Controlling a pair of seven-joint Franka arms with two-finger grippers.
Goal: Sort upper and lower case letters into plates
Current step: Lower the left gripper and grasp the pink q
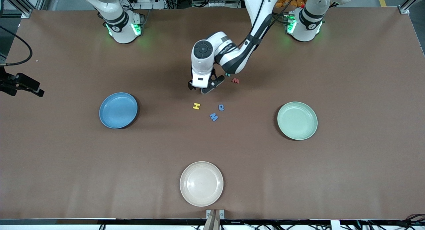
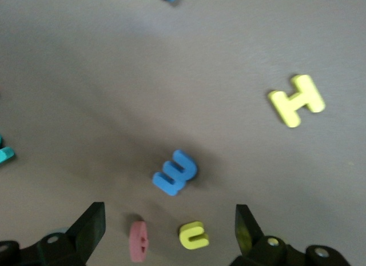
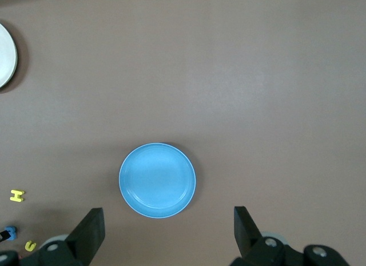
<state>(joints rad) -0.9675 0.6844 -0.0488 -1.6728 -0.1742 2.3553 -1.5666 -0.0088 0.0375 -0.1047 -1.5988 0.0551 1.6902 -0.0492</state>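
left gripper point(image 1: 203, 87) hangs low over the letters point(image 2: 175, 173) mid-table, jaws wide and empty, lined up to pick. all three plates point(image 1: 118, 110) lie bare. right gripper point(image 3: 166, 231) waits high, open, over the blue one.

Three plates lay on the table point(image 1: 66, 177): one blue plate point(image 1: 118, 110), one pale green plate point(image 1: 297, 120) and one cream-white plate point(image 1: 201, 183). Four letters showed plainly from the front: a yellow H point(image 1: 196, 106), a blue a point(image 1: 221, 107), a blue M point(image 1: 213, 116) and a red letter point(image 1: 235, 80). The left wrist view showed three more: a blue w-shaped piece point(image 2: 175, 173), a small yellow u point(image 2: 193, 235) and a pink piece on edge point(image 2: 138, 241). Two arms stood at the table.
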